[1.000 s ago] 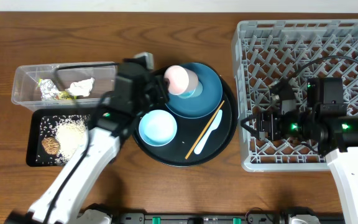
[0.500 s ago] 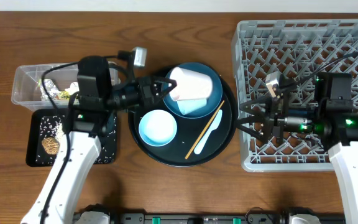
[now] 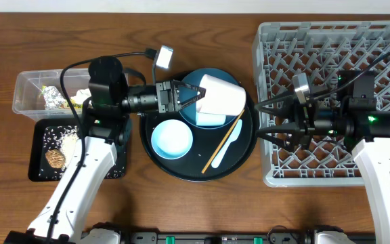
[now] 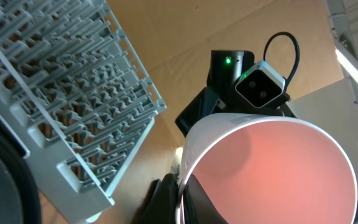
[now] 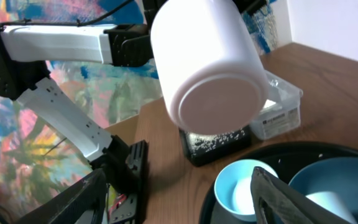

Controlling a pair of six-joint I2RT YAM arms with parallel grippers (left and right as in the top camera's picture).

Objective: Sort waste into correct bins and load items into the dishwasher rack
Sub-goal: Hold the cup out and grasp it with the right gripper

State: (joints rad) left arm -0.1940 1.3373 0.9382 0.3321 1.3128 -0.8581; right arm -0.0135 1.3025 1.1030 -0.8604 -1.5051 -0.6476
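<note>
My left gripper (image 3: 193, 97) is shut on the rim of the pink cup (image 3: 222, 102), which hangs on its side above the dark blue dish (image 3: 193, 116). The left wrist view shows the cup's pink inside (image 4: 272, 174) with its rim pinched between my fingers (image 4: 166, 199). My right gripper (image 3: 266, 120) stands open over the left edge of the dishwasher rack (image 3: 330, 41), facing the cup's base (image 5: 216, 102). The light blue cup (image 3: 172, 137), chopstick (image 3: 217, 150) and white knife (image 3: 230, 142) lie on the round black tray (image 3: 242, 159).
The clear tub (image 3: 29, 85) at the left holds the wrapper (image 3: 51, 98) and tissue (image 3: 83, 95). In front of it, the flat black tray (image 3: 39, 169) holds rice (image 3: 66, 142) and a brown lump (image 3: 55, 157). The left arm partly covers both.
My left gripper has lifted the pink cup off the dish, tipped it on its side and carried it right. My right gripper has turned left toward the cup, its fingers spread.
</note>
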